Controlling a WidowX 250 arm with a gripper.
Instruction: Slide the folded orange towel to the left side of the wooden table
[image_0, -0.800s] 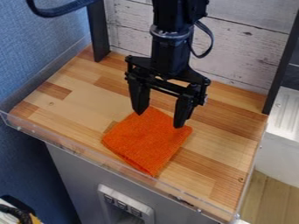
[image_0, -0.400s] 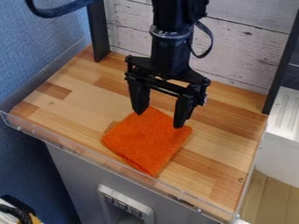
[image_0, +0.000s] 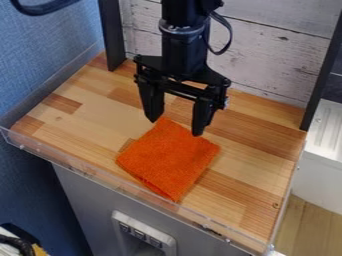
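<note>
My black gripper (image_0: 174, 128) hangs at the upper middle of the view, over the back corner of an orange cloth. Its two fingers stand wide apart with nothing gripped between them. The folded orange cloth (image_0: 169, 160) lies flat on the wooden tabletop (image_0: 93, 120), with one corner pointing back toward the gripper and another toward the front edge. Whether the fingertips touch the cloth, I cannot tell.
A clear plastic rim (image_0: 100, 176) runs along the front edge. Black posts (image_0: 112, 35) stand at the back left and back right, before a whitewashed plank wall (image_0: 267, 55). Right of the table is a white unit (image_0: 324, 150).
The arm and gripper have shifted a little left and toward the back of the table. Its fingers remain apart, and the cloth lies where it was.
</note>
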